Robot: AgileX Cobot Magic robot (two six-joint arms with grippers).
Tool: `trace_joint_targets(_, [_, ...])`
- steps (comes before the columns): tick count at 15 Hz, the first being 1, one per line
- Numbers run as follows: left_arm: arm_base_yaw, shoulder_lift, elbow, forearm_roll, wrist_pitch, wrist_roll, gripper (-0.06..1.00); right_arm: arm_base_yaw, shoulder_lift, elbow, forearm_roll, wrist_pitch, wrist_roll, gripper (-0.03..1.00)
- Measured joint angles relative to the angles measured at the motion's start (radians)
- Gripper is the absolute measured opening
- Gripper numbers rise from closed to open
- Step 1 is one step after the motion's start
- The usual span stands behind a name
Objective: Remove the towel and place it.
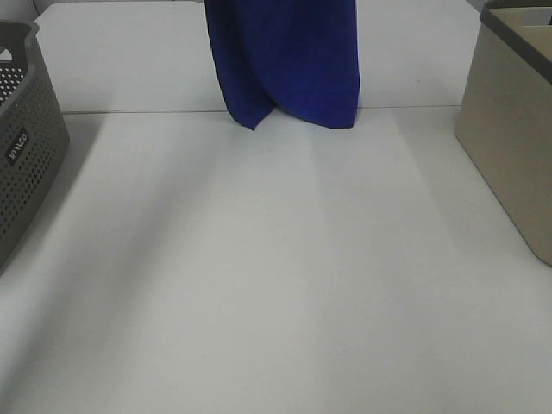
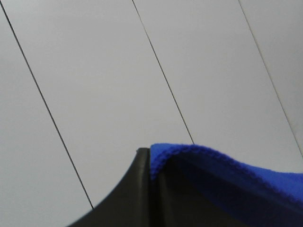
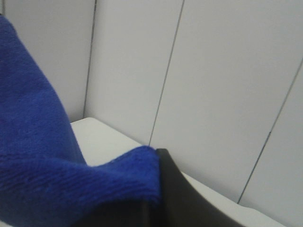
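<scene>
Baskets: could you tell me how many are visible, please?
2. A grey basket at the exterior high view's left edge and a beige basket at its right edge, both partly cropped; more may be hidden.
</scene>
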Motion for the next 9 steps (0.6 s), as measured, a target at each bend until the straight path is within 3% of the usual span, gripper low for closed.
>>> trace_joint_targets(2, [-0.009, -0.039, -0.012, 0.002, 0.095, 0.0, 0.0, -0.036, 0.0, -0.042, 0.019, 0.119, 0.004, 0.02])
trace_joint_targets(5, [-0.017, -0.085, -0.013, 0.0, 0.183, -0.008, 0.0, -0.126, 0.0, -0.062, 0.157, 0.183, 0.005, 0.02])
trace_joint_targets(9, [-0.033, -0.125, -0.016, -0.002, 0.277, -0.025, 0.0, -0.155, -0.002, -0.123, 0.207, 0.245, 0.026, 0.02])
